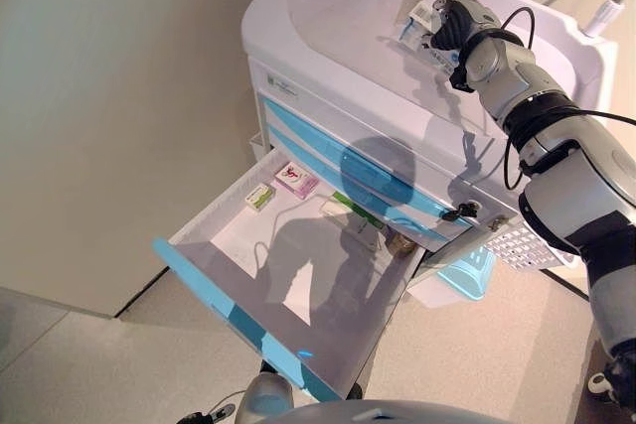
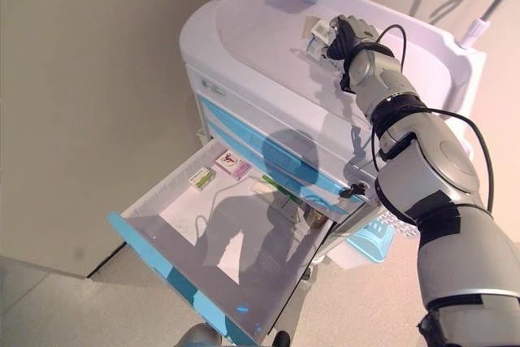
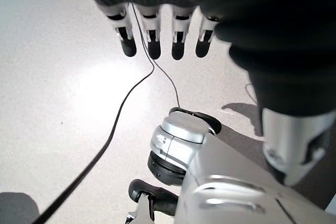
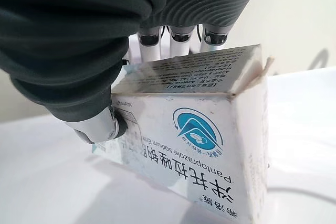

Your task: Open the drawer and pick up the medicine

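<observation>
My right hand [image 1: 459,22] is shut on a white medicine box [image 1: 417,19] with blue print, held low over the top of the white cart [image 1: 328,17]. In the right wrist view the fingers and thumb [image 4: 100,124] clamp the box [image 4: 199,129], whose lower edge is at the white surface. The cart's bottom drawer [image 1: 224,307], with a light blue front, is pulled wide open. A pink box [image 1: 296,180] and a small green-and-white box [image 1: 260,196] lie at its back. My left hand [image 3: 157,35] hangs open above the floor, away from the cart.
Two shut blue-fronted drawers [image 1: 328,151] sit above the open one. A light blue basket [image 1: 467,273] hangs on the cart's right side. A beige wall [image 1: 109,96] stands to the left of the cart. The open drawer juts out towards me.
</observation>
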